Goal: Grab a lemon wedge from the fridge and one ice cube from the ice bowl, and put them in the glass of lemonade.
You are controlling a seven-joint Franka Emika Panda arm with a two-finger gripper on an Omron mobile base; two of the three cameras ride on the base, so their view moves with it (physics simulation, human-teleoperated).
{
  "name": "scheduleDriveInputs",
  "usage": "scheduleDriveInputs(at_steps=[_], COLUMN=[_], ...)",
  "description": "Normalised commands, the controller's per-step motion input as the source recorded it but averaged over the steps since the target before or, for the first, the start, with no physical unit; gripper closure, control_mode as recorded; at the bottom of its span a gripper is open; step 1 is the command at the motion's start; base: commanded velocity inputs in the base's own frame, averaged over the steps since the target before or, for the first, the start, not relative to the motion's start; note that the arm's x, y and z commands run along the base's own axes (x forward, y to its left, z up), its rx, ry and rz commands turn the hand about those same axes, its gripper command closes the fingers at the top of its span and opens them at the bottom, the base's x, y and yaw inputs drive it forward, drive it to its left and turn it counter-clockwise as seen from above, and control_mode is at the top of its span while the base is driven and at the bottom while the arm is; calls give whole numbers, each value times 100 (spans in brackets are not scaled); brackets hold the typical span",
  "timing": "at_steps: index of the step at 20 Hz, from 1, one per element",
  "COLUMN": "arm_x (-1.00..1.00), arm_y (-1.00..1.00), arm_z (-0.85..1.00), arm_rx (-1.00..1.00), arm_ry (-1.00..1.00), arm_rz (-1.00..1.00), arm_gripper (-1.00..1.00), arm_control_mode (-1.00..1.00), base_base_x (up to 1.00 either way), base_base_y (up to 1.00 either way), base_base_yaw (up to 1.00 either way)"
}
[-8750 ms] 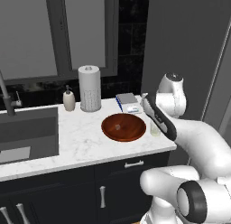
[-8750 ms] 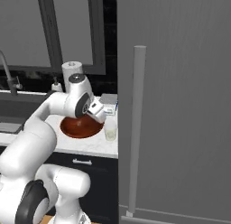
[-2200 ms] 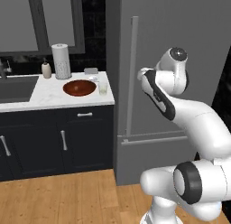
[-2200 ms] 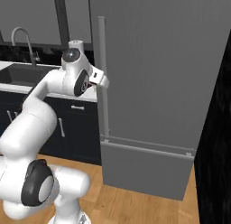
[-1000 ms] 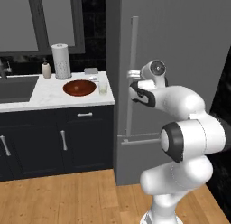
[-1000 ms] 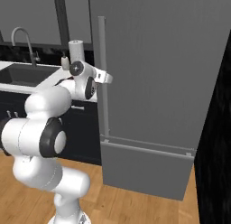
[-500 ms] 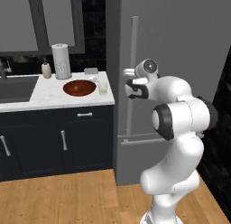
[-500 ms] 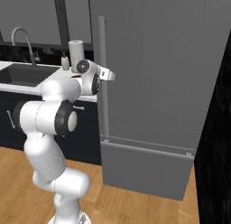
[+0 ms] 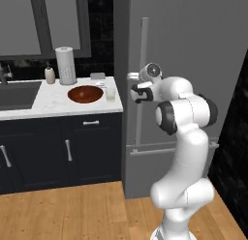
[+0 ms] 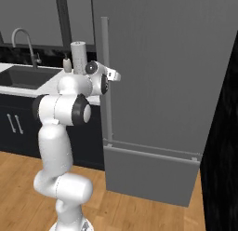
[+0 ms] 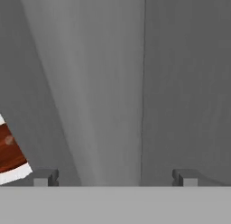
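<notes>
- Kitchen first: we see a white marble counter point(image 9: 43, 104) over dark navy cabinets point(image 9: 58, 154), and a wood floor point(image 9: 72, 210) below.
- On the counter sit the ice bowl point(image 9: 85, 94), the glass of lemonade point(image 9: 111, 94) just beside it, a paper-towel roll point(image 9: 66, 65), and a small soap bottle point(image 9: 50, 74).
- Right next to the counter stands the fridge point(image 9: 184, 45), tall and grey. Its door is shut, so the lemon wedge must be inside where we cannot see it.
- Our gripper point(image 9: 135, 90) is up at the long bar handle point(image 9: 143, 50) of the fridge. In the hand view the handle point(image 11: 103, 96) runs up between our two fingertips point(image 11: 45, 177).
- Our fingers are spread as wide as they go. They hold nothing. We cannot tell if they touch the handle yet.
- What could go wrong, we think: if we close too soon, we may pinch only the edge of the bar and slip off when we pull.
- If we pull straight back and do not follow the swing of the door, the handle may slide out of our fingers.
- Our arm is folded close to the fridge, so the door may bump our own body as it opens.
- The door should swing away from the counter and the glass, and not knock it.
</notes>
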Motion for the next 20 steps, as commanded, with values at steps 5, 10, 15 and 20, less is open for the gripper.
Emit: scheduleDriveInputs(at_steps=[5, 10, 15, 20], arm_x=[60, 29, 0, -37], arm_y=[0, 0, 0, -12], arm_z=[-7, -2, 0, 34], arm_rx=[0, 0, 0, 0], arm_ry=[0, 0, 0, -5], arm_rz=[0, 0, 0, 0], arm_gripper=[100, 100, 100, 100], arm_control_mode=[-100, -100, -100, -100], base_base_x=[0, 0, 0, 0], base_base_y=[0, 0, 0, 0], base_base_yaw=[0, 0, 0, 0])
